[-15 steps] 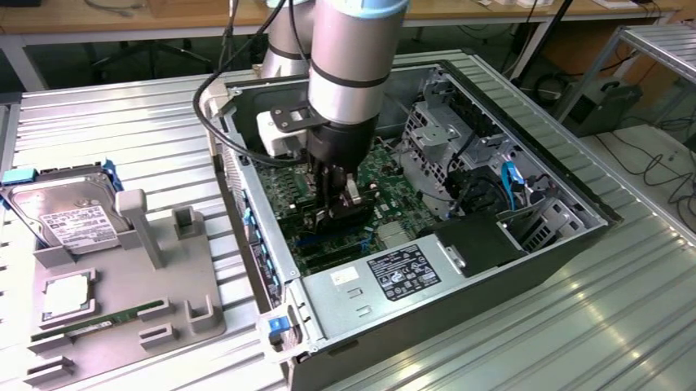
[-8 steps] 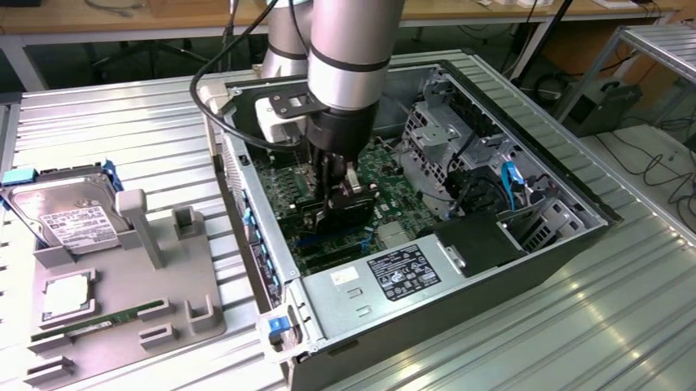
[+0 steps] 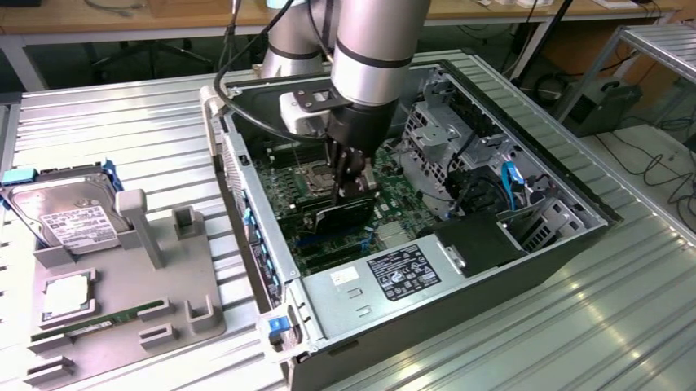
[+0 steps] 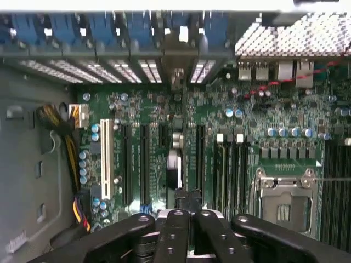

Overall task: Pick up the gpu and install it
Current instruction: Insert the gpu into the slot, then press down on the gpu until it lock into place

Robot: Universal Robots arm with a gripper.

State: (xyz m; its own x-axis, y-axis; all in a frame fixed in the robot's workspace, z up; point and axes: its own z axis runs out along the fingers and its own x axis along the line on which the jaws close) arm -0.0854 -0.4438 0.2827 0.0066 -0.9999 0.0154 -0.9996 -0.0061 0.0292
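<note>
Steel worktop (image 3: 120, 122): ribbed metal surface carrying the open computer case and, beside the case, a grey parts holder.
Computer case (image 3: 566, 244): lies on its side, side panel off, green motherboard facing up.
Parts holder (image 3: 130, 305): close beside the case; it carries the silver hard drive (image 3: 68, 218) and the slim RAM stick (image 3: 100, 321), and no black card stands in it.
Motherboard (image 4: 258, 118): its expansion slots run parallel, toward the case's rear bracket wall.
Gpu (image 3: 339, 216): black card inside the case, standing on edge directly under the gripper, long axis along the slots.
Gripper (image 3: 354, 181): reaches down into the case, fingers drawn together above the gpu's upper edge; seen from the wrist camera (image 4: 182, 230) the card runs straight away from the fingers, in line with a slot.
</note>
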